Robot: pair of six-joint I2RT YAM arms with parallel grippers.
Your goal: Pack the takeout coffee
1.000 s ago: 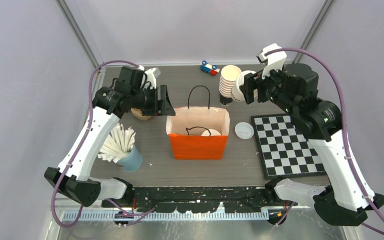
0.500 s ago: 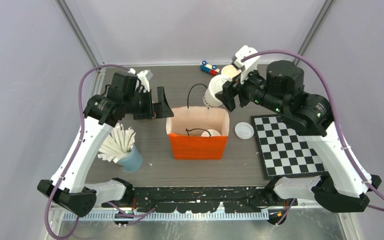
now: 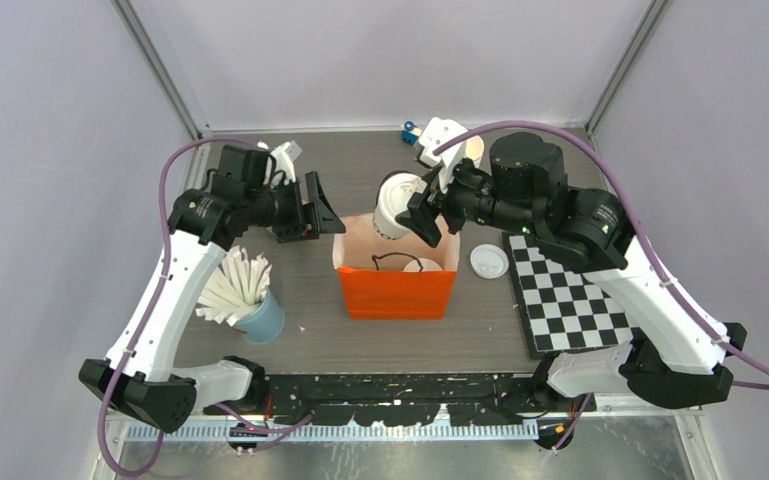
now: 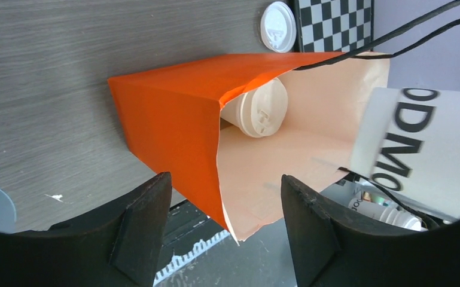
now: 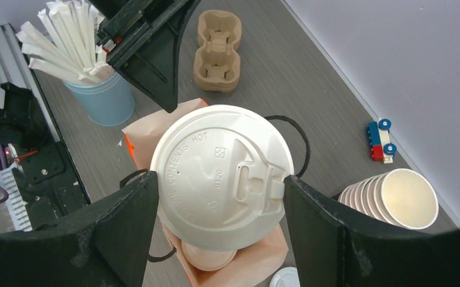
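Note:
My right gripper [image 3: 418, 212] is shut on a lidded white takeout coffee cup [image 3: 395, 205] and holds it tilted just above the back rim of the open orange bag [image 3: 397, 289]. Its lid [image 5: 220, 173] fills the right wrist view between the fingers. A second lidded cup [image 4: 258, 108] lies inside the bag; it also shows in the top view [image 3: 421, 266]. My left gripper [image 3: 320, 208] is open and empty at the bag's left rim, one finger on each side of the bag's corner [image 4: 239, 197].
A loose white lid [image 3: 488, 261] lies right of the bag by the checkerboard [image 3: 575, 292]. A stack of lidless cups [image 5: 389, 197] and a toy car [image 5: 380, 141] stand at the back. A blue cup of paper sticks [image 3: 245, 294] and a cardboard cup carrier [image 5: 218, 45] are on the left.
My right gripper has carried the lidded cup leftward from beside the cup stack to above the bag. My left gripper has stayed about in place at the bag's left rim, only turning a little.

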